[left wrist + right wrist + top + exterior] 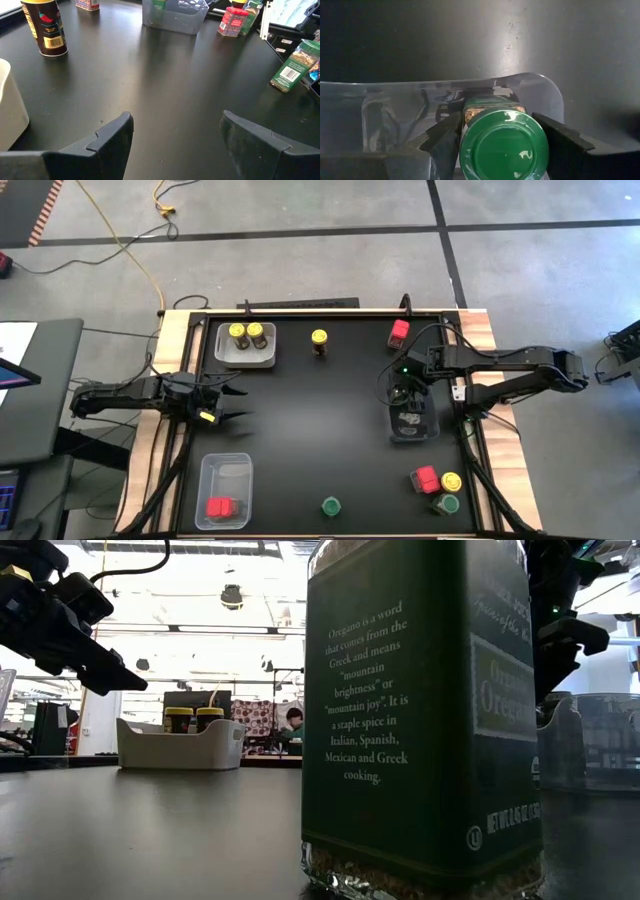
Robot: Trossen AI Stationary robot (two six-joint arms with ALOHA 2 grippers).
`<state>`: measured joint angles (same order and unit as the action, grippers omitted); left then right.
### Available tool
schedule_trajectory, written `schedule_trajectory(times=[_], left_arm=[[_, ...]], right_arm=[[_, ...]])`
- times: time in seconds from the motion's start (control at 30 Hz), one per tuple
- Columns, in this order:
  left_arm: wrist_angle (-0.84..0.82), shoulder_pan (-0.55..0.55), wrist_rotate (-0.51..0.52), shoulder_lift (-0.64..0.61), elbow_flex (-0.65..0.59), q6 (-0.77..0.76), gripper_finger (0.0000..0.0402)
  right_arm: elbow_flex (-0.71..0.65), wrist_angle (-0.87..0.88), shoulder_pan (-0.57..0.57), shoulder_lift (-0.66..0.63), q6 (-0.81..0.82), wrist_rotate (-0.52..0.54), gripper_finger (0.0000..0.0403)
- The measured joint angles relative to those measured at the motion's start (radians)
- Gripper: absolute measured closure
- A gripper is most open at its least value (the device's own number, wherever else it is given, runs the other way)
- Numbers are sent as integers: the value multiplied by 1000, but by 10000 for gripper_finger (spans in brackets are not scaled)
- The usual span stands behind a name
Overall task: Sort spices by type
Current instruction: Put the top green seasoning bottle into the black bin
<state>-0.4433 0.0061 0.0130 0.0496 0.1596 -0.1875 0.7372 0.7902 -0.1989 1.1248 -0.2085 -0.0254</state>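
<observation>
From above, the right gripper (405, 393) sits over the clear bin (412, 423) near the table's (310, 430) right edge; the table's middle lies bare. The left gripper (228, 404) hovers by the left edge, fingers apart, grasping nothing. Right wrist view: fingers (445, 137) clamp a green-lidded jar (504, 145) just inside the bin's wall. Low view: an oregano jar (425, 720) looms up close.

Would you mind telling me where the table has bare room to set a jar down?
The middle is bare, between the yellow-lid jar and the green-lid jar, and between the left gripper and the right bin. The near-right corner is crowded by the red block.
</observation>
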Motion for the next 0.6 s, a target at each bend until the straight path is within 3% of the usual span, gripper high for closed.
schedule_trajectory(times=[0.6], left_arm=[[0, 0, 0, 0, 0, 0, 116]], right_arm=[[0, -25, 0, 0, -2, 0, 137]])
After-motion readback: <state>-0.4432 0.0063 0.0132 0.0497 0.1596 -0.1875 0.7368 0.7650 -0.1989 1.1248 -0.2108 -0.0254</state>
